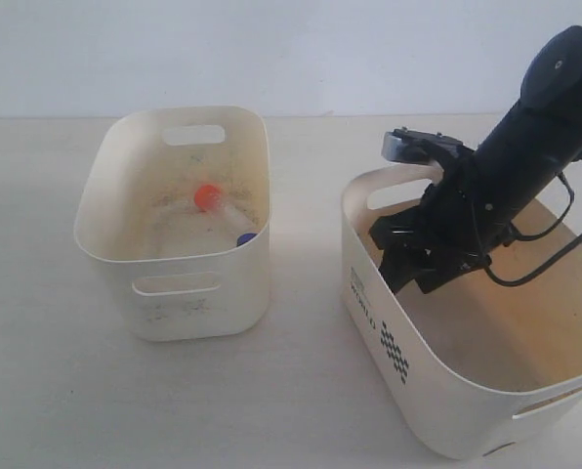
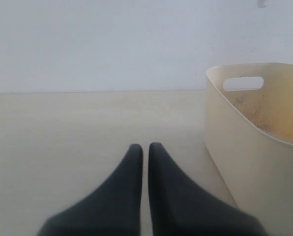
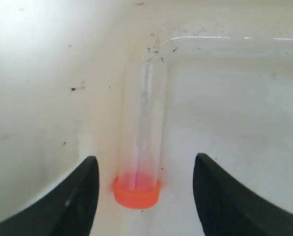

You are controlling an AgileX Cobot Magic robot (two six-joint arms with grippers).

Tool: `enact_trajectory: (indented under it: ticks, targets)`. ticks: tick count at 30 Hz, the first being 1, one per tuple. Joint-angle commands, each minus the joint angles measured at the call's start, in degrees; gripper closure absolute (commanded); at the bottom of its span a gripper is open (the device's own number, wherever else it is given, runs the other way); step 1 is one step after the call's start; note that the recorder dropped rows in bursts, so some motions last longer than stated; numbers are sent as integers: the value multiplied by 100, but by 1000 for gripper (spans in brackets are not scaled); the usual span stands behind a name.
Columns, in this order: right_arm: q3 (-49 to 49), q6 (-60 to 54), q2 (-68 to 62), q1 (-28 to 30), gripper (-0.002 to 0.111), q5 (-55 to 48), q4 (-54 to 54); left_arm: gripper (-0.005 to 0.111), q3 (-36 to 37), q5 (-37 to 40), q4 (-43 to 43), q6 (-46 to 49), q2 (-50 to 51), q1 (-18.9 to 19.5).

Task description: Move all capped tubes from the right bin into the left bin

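The robot's right gripper (image 3: 145, 160), its black jaws standing wide apart and grasping nothing, is hanging inside the cream plastic right bin (image 1: 437, 410) with the black dot pattern printed on its side, close to that tub's left wall. Between the jaws, touching neither, a clear plastic tube (image 3: 141, 113) with an orange screw cap (image 3: 136, 191) is lying flat along the crease where the wall is curving into the floor. In the plain-sided cream left bin (image 1: 203, 293), two more capped tubes are resting, one orange-capped (image 1: 211, 198) and one showing only a blue cap (image 1: 245, 238). The left gripper (image 2: 145, 147), clenched with nothing between its fingers, is idling above the pale table (image 2: 63, 128), away from the work. The pick looks the risky part. With the tube tucked against the wall, the finger on that side may be finding little room and could strike the plastic or shove the tub. A closing on the smooth round barrel could also send the tube rolling or squirting free.
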State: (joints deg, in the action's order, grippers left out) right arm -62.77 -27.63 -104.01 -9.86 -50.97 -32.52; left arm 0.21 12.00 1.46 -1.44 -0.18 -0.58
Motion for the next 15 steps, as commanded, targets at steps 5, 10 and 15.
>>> enact_trajectory:
  ticks: [5, 10, 15]
  targets:
    - [533, -19, 108, 14, 54, 471, 148, 102, -21, -39, -36, -66, 18, 2]
    - [546, -78, 98, 5, 54, 488, 148, 102, -21, -39, -36, -66, 18, 2]
    - [546, -124, -11, 5, 54, 596, 23, 102, -21, -39, -36, -66, 18, 2]
